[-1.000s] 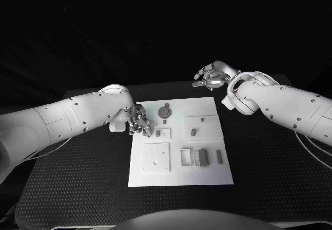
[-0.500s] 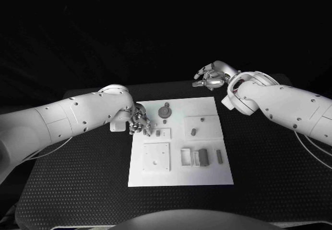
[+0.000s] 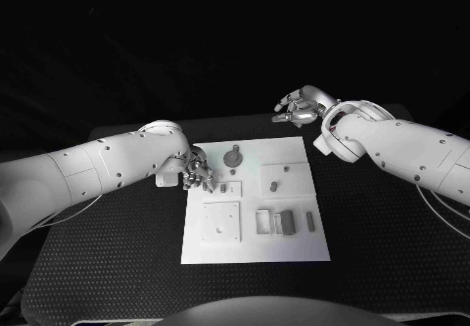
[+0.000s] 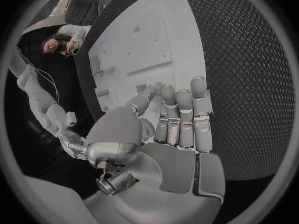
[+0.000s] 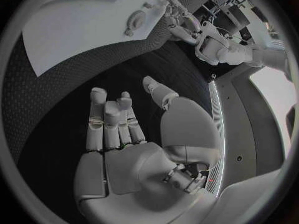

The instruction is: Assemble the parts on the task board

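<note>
L hand (image 3: 196, 173) at board (image 3: 294, 251) edge (left side), fingers together, holding nothing. R hand (image 3: 299, 109) over desk (image 3: 117, 258), fingers apart, empty.

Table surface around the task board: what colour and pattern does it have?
Black, with a fine woven mesh texture on the table; the left wrist view shows it best.

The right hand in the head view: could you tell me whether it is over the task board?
No, the right hand hangs beyond the far right corner of the task board, over the black table.
</note>
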